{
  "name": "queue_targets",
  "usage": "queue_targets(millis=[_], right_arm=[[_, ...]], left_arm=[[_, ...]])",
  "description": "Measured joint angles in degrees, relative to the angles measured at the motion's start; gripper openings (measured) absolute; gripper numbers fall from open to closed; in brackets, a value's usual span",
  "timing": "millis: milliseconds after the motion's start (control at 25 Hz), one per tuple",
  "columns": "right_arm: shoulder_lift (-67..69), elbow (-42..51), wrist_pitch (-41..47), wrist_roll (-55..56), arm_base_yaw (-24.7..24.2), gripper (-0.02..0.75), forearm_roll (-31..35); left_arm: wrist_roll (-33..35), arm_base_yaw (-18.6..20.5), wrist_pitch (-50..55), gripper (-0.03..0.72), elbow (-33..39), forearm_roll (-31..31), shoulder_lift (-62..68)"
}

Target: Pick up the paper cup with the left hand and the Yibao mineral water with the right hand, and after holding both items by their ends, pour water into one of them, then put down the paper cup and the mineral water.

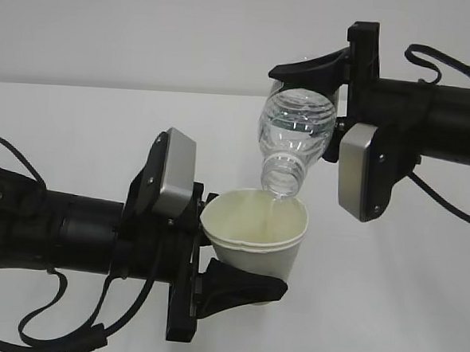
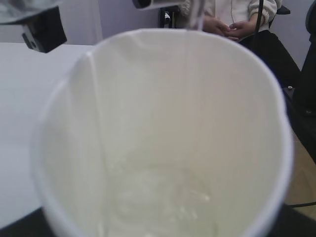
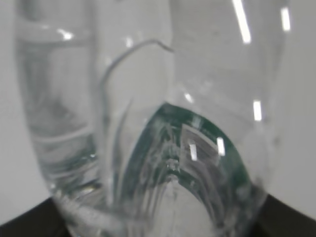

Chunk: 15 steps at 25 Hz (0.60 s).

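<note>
The left hand (image 1: 232, 283) sits nearest in the exterior view, its jaws clamped on the lower end of the paper cup (image 1: 257, 232), which is held upright and clear of the table (image 1: 78, 126). Above it, the right hand (image 1: 321, 73) has its jaws closed on the base end of the Yibao mineral water (image 1: 295, 136), which is tipped neck-down with its mouth just over the cup's rim.

Progress: both pickups are done and each item is held by an end. Pouring appears to be under way. Putting both items back down on the table is not yet done.

The left wrist view looks straight into the paper cup (image 2: 163, 148) and shows a thin stream falling past the far rim and a shallow pool of water at the bottom, neither of which is plain from the exterior view. The right wrist view is filled by the bottle (image 3: 148, 123), with a patch of green label visible through it; it is blurred, and I cannot judge from it how much water remains. A seated person (image 2: 232, 19) shows only in the left wrist view.
</note>
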Motion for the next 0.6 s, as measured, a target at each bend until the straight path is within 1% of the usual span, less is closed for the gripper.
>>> queue_targets(millis=[600], right_arm=[[0.0, 0.0, 0.0, -0.69, 0.0, 0.444, -0.27]], left_arm=[[0.0, 0.0, 0.0, 0.429, 0.0, 0.76, 0.0]])
